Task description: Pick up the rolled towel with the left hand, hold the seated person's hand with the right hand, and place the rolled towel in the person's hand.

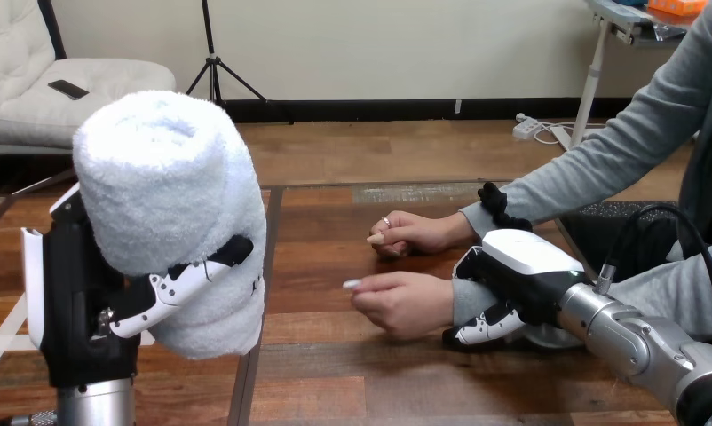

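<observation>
Your left hand point(86, 302) curls its fingers round the towel point(170, 177), most of the roll standing above them. It looks soft, light and squashy, so grip mid-roll. Farther off, your right hand point(515, 266) wraps fingers round the person's wrist point(465, 297).

Rolled towel point(170, 213) at left, held end-up above the worktop point(352, 382), clasped in the left robot hand point(86, 302). Person's nearer hand point(406, 302) and person's farther hand point(415, 232) placed right of centre, one behind the other. Right robot hand point(512, 284) wrapped round the nearer wrist from the right.
</observation>
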{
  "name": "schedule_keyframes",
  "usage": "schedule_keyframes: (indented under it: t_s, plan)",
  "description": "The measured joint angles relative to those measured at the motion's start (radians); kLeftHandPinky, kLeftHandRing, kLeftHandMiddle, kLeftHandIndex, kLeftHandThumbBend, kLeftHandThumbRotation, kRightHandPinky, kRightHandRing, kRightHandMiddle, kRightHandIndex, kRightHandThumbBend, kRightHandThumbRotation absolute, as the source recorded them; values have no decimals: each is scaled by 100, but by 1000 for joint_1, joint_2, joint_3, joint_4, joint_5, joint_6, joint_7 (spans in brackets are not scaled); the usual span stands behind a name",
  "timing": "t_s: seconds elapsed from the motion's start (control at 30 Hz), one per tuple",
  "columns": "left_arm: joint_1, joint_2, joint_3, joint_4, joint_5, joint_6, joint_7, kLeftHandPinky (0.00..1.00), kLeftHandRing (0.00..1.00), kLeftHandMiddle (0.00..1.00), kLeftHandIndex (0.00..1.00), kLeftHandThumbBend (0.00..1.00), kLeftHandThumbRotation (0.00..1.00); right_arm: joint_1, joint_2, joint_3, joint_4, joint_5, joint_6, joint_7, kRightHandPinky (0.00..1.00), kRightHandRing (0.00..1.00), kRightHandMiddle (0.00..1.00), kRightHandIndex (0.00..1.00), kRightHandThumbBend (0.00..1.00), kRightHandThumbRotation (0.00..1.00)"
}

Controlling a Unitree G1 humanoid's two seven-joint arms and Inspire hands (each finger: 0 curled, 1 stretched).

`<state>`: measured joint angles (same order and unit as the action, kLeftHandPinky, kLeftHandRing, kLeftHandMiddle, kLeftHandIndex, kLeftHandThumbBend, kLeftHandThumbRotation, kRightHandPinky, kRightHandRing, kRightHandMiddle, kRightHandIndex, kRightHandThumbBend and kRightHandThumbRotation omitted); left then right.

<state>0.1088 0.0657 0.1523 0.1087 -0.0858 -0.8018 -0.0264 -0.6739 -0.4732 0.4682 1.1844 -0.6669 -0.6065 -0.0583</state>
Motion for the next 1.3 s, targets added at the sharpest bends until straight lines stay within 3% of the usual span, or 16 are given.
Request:
schedule_keyframes:
  t_s: [1.3]
  plan:
    - [-1, 0, 18, 10, 1, -10, -7, 30, 35, 41, 44, 62, 0, 0, -10, -17, 0, 48, -29, 27, 23, 26, 31, 32, 60, 34]
